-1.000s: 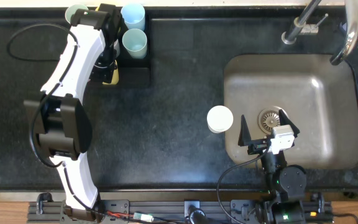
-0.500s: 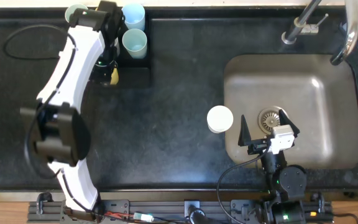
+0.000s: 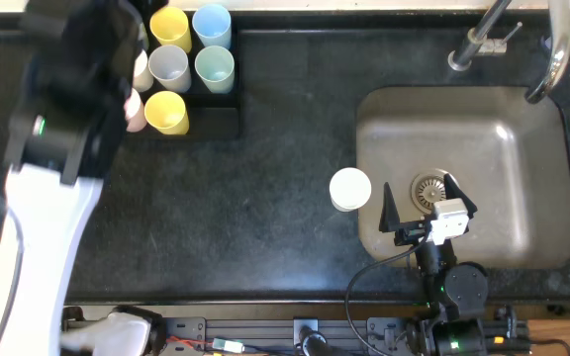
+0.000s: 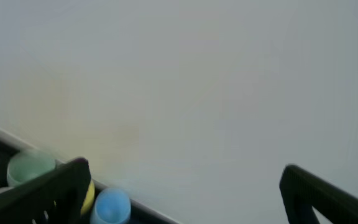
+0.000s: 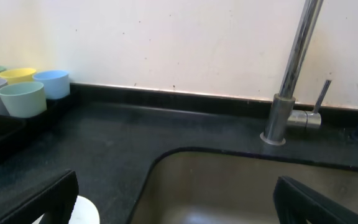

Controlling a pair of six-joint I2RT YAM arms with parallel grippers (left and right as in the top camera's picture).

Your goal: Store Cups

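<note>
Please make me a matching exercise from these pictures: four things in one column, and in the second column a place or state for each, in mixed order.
Things:
1. white cup
2. blue cup
3. faucet
4. right gripper

Places or states:
a. behind the sink
b. open
c. on the counter, beside the sink
d. in the black tray

Pairs: 1-c, 2-d, 3-a, 4-b.

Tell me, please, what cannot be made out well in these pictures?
- Top view: the left arm covers the tray's left side, so a pink cup shows only partly and the cup count there is uncertain.
- Left wrist view: a green cup and a blue cup are blurred; a finger hides most of a yellow cup.
- Right wrist view: the white cup is cut by the edge.
</note>
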